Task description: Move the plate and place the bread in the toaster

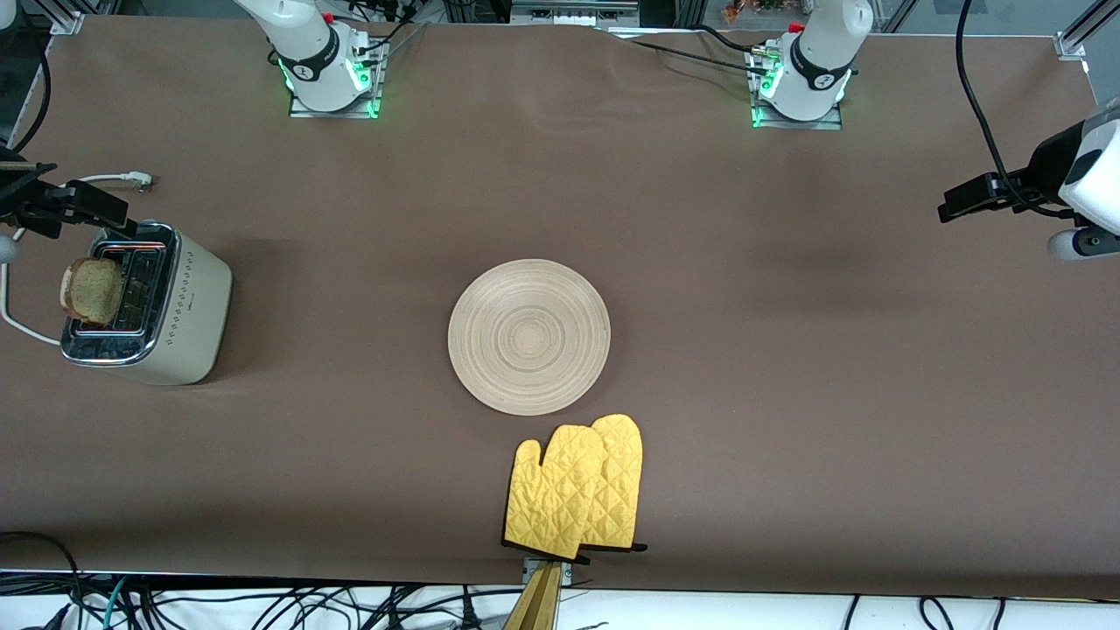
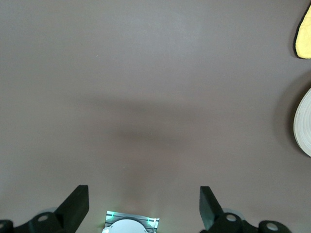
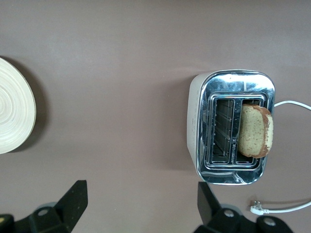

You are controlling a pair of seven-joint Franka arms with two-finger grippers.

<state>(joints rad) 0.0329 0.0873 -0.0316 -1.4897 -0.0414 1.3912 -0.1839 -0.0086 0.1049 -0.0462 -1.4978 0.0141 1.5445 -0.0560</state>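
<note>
**Bread seated in toaster, both arms clear**

A light brown bread slice [image 1: 91,290] stands in the cream-white chrome-topped toaster [image 1: 147,306], middle left of the front view. The pale wooden plate [image 1: 528,336] lies centre. Right gripper [image 3: 138,204] and left gripper [image 2: 143,206] hang open and empty over bare table.

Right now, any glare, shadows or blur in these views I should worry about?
Front view: even light, soft arm shadows on the table; the toaster chrome top mirrors but isn't blown out. Left wrist view: a diffuse dark shadow mid-table, the open left hand sharp. Right wrist view: chrome reflections around the slots, the bread still readable; the plate casts a dark edge shadow.
</note>
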